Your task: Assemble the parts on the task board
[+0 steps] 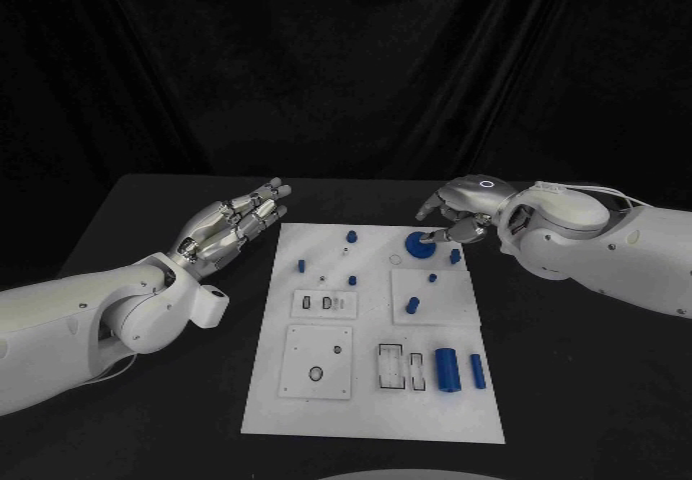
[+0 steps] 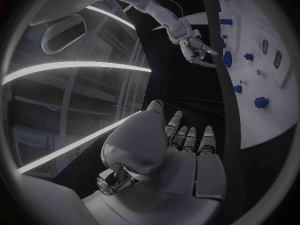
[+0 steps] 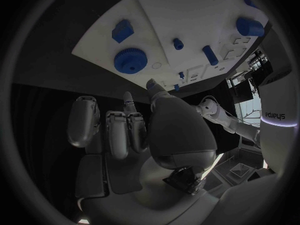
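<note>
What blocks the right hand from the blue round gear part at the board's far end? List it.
Nothing visible does. The right hand hovers just beside the round gear part, its fingers apart and empty; in the right wrist view, bare task board lies between them.

lab | black drape (image 1: 346, 90); black table (image 1: 577, 400); white task board (image 1: 361, 400)

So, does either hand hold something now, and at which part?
Nothing is held. The left hand hovers open beside the task board. The right hand is close above the blue gear, fingers not around it.
</note>
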You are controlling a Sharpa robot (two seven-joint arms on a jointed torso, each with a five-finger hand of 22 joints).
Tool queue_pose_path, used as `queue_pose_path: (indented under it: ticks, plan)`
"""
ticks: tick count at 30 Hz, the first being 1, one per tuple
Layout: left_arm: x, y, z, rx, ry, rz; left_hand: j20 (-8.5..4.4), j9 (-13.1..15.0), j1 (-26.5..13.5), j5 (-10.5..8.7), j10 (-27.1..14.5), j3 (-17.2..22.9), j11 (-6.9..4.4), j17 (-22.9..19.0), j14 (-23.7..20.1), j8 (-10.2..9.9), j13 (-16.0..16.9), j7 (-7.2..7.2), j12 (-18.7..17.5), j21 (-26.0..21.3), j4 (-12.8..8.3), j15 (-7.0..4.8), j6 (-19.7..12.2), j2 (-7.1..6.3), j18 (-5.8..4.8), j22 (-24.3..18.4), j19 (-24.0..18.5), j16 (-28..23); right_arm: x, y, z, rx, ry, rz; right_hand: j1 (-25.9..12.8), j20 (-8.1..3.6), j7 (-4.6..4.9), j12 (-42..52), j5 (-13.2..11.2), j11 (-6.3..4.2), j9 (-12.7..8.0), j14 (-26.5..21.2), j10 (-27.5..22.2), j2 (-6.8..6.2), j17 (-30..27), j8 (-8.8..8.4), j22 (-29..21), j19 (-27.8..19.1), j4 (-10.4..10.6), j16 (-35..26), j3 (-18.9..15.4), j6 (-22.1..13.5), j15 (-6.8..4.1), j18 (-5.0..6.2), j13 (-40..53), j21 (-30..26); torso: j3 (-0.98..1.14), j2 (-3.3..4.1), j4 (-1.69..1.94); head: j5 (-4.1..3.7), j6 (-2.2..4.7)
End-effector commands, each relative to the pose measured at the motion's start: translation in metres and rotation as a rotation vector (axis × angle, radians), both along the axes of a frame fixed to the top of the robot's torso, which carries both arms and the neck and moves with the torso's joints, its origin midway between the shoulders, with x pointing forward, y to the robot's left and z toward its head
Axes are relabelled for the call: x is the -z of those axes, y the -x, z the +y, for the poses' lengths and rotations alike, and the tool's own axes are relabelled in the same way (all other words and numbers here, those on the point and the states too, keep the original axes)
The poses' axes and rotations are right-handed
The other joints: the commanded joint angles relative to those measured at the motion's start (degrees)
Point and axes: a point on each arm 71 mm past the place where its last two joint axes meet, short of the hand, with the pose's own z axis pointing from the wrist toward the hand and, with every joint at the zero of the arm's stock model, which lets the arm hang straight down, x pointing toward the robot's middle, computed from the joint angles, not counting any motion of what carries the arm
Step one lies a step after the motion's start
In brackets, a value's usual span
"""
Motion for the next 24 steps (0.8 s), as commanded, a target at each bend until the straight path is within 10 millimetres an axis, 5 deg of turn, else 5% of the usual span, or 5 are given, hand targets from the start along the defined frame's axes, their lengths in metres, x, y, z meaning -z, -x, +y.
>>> queue_pose_path:
  ticks: [1, 10, 18, 24]
  plan:
    - [-0.008, 0.001, -0.001, 0.019, 0.073, -0.081, 0.47, 0.01, 0.5, 0.19, 0.11, 0.33, 0.25, -0.06, -0.02, 0.21, 0.05, 0.16, 0.02, -0.34, -0.02, 0.28, 0.05, -0.08, 0.55, -0.06, -0.06, -0.21, 0.006, -0.001, -0.003, 0.042, 0.024, 0.017, -0.54, -0.08, -0.24, 0.14, 0.34, -0.32, 0.15, 6.26, 6.25, -0.02, 15.05, -0.48, 4.11, 0.93, -0.06, 0.14, -0.44, -0.4, -0.29, -1.16, 15.05, 1.99, 0.05, 0.0, 0.01, 0.05, -0.08]
    - [-0.008, 0.001, -0.001, 0.02, 0.072, -0.078, 0.51, 0.01, 0.51, 0.18, 0.22, 0.35, 0.32, -0.06, -0.02, 0.21, 0.08, 0.22, 0.05, -0.34, -0.02, 0.34, 0.01, -0.07, 0.55, -0.06, -0.06, -0.21, 0.017, -0.001, -0.005, 0.057, 0.043, 0.035, -0.42, -0.13, -0.13, 0.14, 0.58, -0.29, 0.24, 6.26, 6.25, -0.01, 15.05, -0.69, 4.78, 1.06, -0.41, 0.14, -0.42, -1.1, -0.32, -1.23, 15.05, 2.56, -0.01, -0.01, 0.07, 0.09, -0.1]
    - [-0.008, 0.001, -0.001, 0.024, 0.072, -0.076, 0.56, -0.01, 0.51, 0.18, 0.27, 0.38, 0.4, -0.06, -0.02, 0.22, 0.09, 0.29, 0.06, -0.34, -0.02, 0.42, -0.08, -0.06, 0.55, -0.06, -0.06, -0.21, 0.022, -0.002, -0.003, 0.06, 0.056, 0.046, 1.89, -0.03, -0.06, 0.14, 5.73, -0.22, 0.68, 6.26, 6.25, 0.42, 15.05, -0.48, 4.75, 0.23, -2.81, 0.14, 0.89, -1.4, -0.24, -0.99, 15.05, 1.8, -0.03, -0.05, 0.09, -0.02, -0.15]
    - [-0.008, 0.0, -0.002, 0.027, 0.072, -0.073, 0.6, 0.0, 0.51, 0.17, 0.3, 0.4, 0.46, -0.06, -0.02, 0.24, 0.1, 0.34, 0.06, -0.33, -0.02, 0.48, -0.04, -0.04, 0.55, -0.05, -0.06, -0.21, 0.028, -0.005, -0.001, 0.062, 0.063, 0.053, 2.52, -0.01, -0.02, 0.14, 5.97, -0.21, 0.8, 6.26, 6.25, 0.27, 15.05, -0.39, 4.55, -0.08, -3.49, 0.14, 1.18, -1.3, -0.24, -0.88, 15.05, 1.38, 0.0, -0.06, 0.04, -0.09, -0.15]
